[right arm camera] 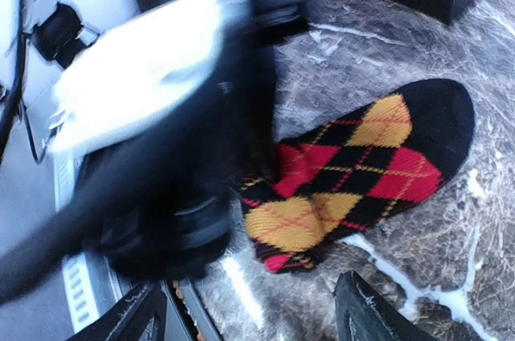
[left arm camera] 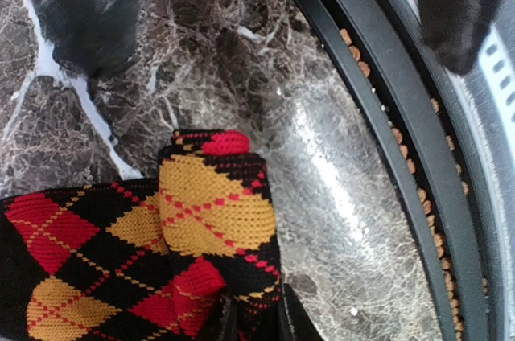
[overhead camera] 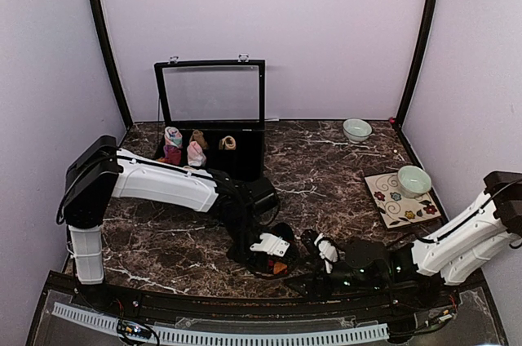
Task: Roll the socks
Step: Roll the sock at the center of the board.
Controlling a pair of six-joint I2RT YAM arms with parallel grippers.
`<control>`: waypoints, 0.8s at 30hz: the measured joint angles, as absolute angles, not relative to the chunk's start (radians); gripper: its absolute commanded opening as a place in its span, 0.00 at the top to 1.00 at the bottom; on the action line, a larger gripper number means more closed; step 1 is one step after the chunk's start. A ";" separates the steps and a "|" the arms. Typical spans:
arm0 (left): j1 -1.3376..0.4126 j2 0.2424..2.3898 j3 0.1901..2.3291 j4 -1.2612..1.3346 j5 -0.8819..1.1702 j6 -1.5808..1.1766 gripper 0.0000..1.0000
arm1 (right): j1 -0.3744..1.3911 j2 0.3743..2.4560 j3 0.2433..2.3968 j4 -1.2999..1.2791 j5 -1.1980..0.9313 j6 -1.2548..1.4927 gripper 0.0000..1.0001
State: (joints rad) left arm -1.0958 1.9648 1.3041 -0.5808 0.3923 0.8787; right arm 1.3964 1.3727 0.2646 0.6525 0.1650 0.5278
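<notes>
argyle sock [left arm camera: 211, 220] pinched by left end effector [left arm camera: 259, 323]; right end effector [right arm camera: 245, 313] spread.

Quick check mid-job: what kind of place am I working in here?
Likely a staged robot test booth, not a home: plain lilac walls close in a marble-look table with a lidded box and a bowl.

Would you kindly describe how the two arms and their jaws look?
The left arm and right arm have white shell links joined by black joints. A black cable loops at the left shoulder, and another runs along the right arm. The jaws are black; green lights dot the right wrist.
</notes>
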 measured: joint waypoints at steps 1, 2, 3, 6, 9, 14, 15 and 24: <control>-1.086 1.984 1.330 -0.607 0.421 0.872 0.86 | 1.422 1.369 0.262 0.649 0.190 0.514 0.27; -1.079 1.998 1.348 -0.625 0.444 0.867 0.86 | 1.446 1.360 0.254 0.650 0.216 0.507 0.26; -1.068 2.018 1.373 -0.654 0.475 0.859 0.85 | 1.479 1.339 0.235 0.654 0.253 0.502 0.27; -1.037 2.050 1.404 -0.696 0.543 0.844 0.85 | 1.549 1.265 0.193 0.638 0.341 0.480 0.27; -1.013 2.064 1.411 -0.725 0.598 0.837 0.84 | 1.587 1.225 0.202 0.608 0.410 0.432 0.30; -0.990 2.118 1.464 -0.806 0.678 0.839 0.84 | 1.599 1.273 0.309 0.480 0.518 0.295 0.31; -0.984 2.129 1.475 -0.821 0.694 0.839 0.84 | 1.600 1.290 0.330 0.465 0.528 0.270 0.31; -0.971 2.188 1.525 -0.912 0.780 0.856 0.82 | 1.601 1.446 0.451 0.439 0.540 0.036 0.36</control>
